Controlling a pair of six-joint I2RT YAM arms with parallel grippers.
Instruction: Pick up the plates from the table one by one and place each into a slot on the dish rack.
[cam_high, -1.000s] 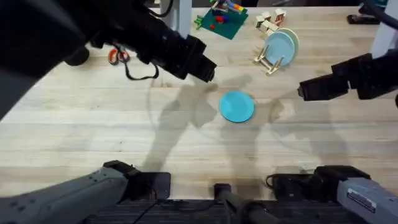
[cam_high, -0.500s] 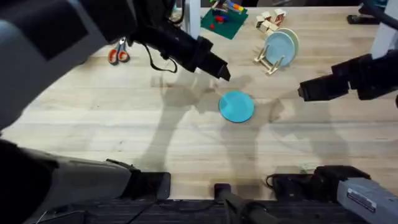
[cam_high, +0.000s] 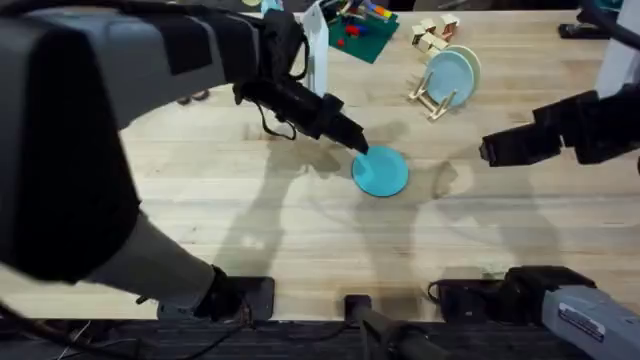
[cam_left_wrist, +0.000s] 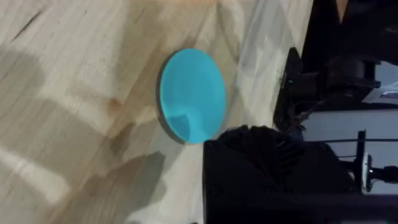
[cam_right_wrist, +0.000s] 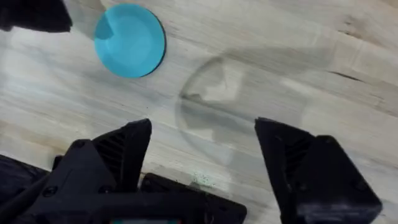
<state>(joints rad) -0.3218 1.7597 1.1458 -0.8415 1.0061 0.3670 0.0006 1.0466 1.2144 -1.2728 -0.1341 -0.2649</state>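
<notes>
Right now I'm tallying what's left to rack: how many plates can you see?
3 plates. A turquoise plate lies flat mid-table, the left pincer at its rim. A pale blue plate stands in the dish rack, with a cream plate behind it.

left arm (cam_high: 120, 120) rises close under overhead camera, large, dark, blurred, hiding much of table (cam_high: 300, 240) at left. left gripper (cam_high: 355, 143) tip meets near edge of turquoise plate (cam_high: 381, 170); finger spacing too blurred to tell. in left wrist view, dark gripper body covers part of plate rim. pale blue plate (cam_high: 449, 75) in dish rack (cam_high: 432, 98) overlaps cream plate (cam_high: 470, 62) behind it, hiding most of it. right arm (cam_high: 590, 125) cut off by overhead edge. small blocks (cam_high: 432, 32) near rack too small to identify.
</notes>
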